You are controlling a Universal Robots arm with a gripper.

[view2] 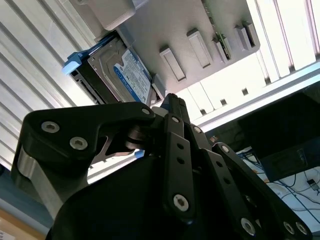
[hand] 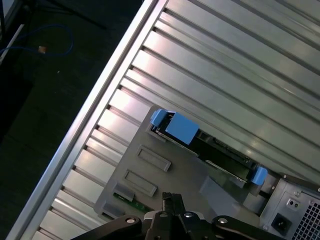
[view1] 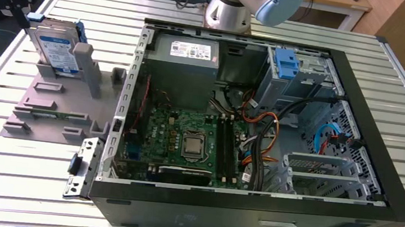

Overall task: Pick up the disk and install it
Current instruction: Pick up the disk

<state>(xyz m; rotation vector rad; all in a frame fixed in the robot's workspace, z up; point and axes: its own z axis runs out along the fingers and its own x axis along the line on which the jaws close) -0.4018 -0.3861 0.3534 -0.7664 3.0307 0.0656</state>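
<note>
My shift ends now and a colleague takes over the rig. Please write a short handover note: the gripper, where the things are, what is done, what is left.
The gripper hangs above the grey holder, near the disk but apart from it, and carries nothing.
The disk stands upright in the holder on the slatted table, at the exterior view's left of the open computer case.
Done: nothing that shows.
Left: the disk is not picked up and not installed in the case.

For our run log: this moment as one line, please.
disk: upright in grey holder | end effector: near holder, apart from disk | install: not done
</note>
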